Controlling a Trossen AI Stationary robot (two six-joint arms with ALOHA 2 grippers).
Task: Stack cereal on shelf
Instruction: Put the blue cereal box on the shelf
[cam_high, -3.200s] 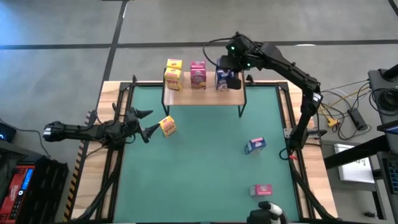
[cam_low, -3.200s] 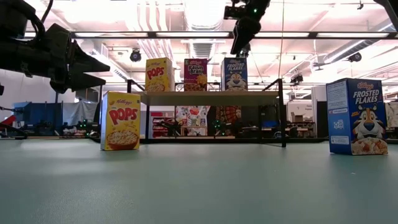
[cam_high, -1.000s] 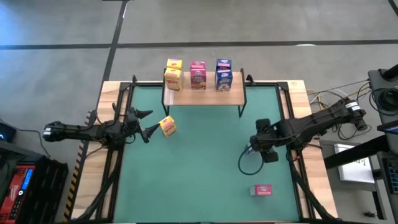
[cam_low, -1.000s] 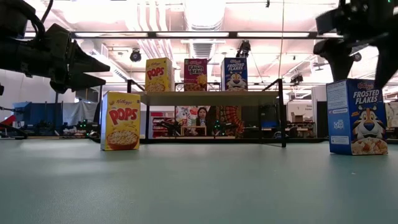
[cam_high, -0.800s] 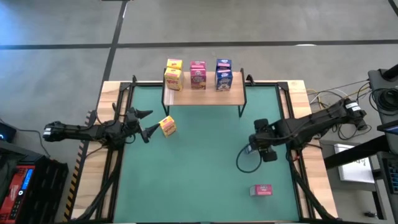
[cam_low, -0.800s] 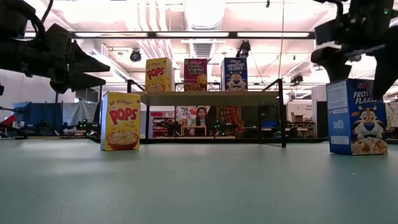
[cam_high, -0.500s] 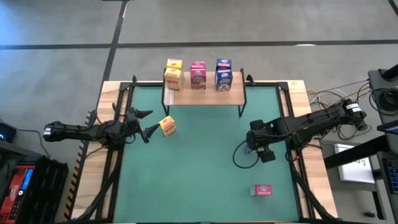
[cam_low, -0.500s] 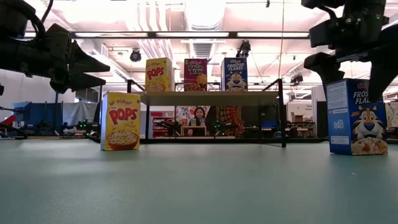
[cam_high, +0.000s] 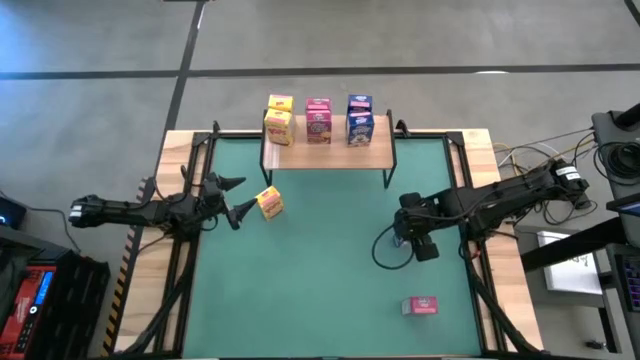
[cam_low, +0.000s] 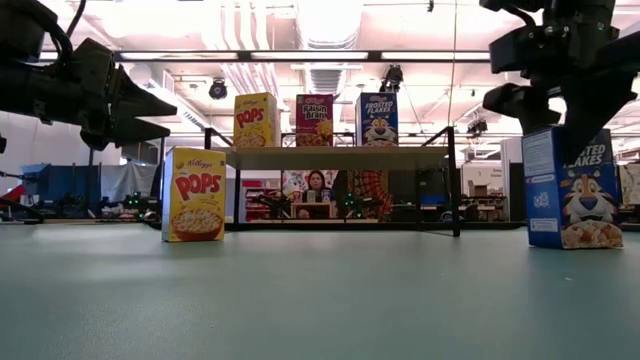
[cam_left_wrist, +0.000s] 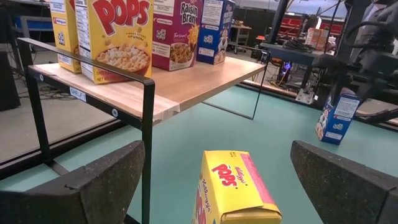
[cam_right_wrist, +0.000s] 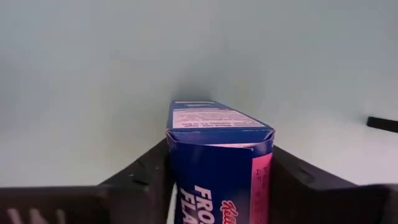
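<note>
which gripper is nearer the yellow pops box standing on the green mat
Left. The left gripper sits open right beside the yellow Pops box, not touching it. The right gripper is across the mat, closed around a blue Frosted Flakes box.

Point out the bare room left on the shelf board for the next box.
The shelf is crowded along its back: yellow boxes, pink boxes and blue boxes in a row. The front strip of board before them lies bare, as does the narrow right end beyond the blue boxes.

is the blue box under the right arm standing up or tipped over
Standing up. In the low view the blue box stands on its base on the mat, front facing the camera, with the right claw closed around its top.
</note>
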